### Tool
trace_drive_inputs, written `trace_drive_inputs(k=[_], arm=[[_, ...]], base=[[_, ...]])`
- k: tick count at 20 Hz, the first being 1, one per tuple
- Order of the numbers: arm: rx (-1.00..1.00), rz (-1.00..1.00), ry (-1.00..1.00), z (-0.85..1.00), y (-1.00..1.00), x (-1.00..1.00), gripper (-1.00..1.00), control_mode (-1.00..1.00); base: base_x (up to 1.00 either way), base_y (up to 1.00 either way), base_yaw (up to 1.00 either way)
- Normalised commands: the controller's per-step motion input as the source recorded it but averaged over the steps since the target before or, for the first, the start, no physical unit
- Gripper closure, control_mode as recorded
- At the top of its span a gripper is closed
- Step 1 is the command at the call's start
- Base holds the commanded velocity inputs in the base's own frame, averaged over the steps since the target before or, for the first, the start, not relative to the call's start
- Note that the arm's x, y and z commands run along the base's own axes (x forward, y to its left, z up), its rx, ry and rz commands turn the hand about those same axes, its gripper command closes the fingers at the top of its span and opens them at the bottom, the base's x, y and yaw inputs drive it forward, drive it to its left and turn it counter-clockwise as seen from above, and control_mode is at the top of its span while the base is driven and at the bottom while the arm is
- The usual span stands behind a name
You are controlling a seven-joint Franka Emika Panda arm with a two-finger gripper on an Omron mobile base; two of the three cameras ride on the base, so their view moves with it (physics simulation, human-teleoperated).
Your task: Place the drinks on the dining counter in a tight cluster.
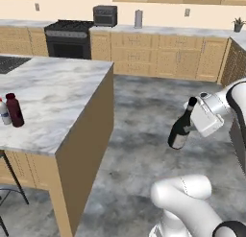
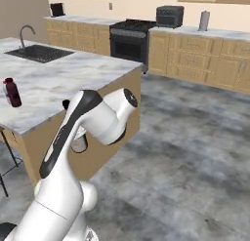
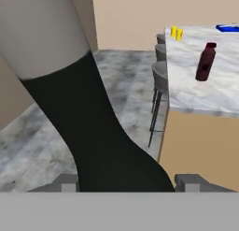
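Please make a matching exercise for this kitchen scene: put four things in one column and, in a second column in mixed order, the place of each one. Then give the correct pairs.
Things:
1. wine bottle
2. maroon bottle
3. small clear bottle
4. black sink

Places:
A. set into the top of the dining counter, at its far end
B. held in the gripper, in the air above the floor
C. standing on the marble top, nearest to its left edge in the left base view
D. standing on the marble top, just to the right of the clear one

Pairs: 1-B, 2-D, 3-C, 4-A
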Motion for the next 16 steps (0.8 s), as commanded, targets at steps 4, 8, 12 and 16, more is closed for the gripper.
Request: trace_drive_inputs(k=[4, 8, 12, 16], arm=[[0.0, 0.0, 0.0, 0.0, 0.0, 0.0, 1.0, 1.0], [0.0, 0.0, 0.0, 0.0, 0.0, 0.0, 1.0, 1.0], [0.0, 0.0, 0.0, 0.0, 0.0, 0.0, 1.0, 1.0], [0.0, 0.0, 0.0, 0.0, 0.0, 0.0, 1.0, 1.0]], base=[[0.59, 1.0, -0.14], [0.12, 1.0, -0.25], [0.0, 1.0, -0.38], [0.01, 1.0, -0.38]])
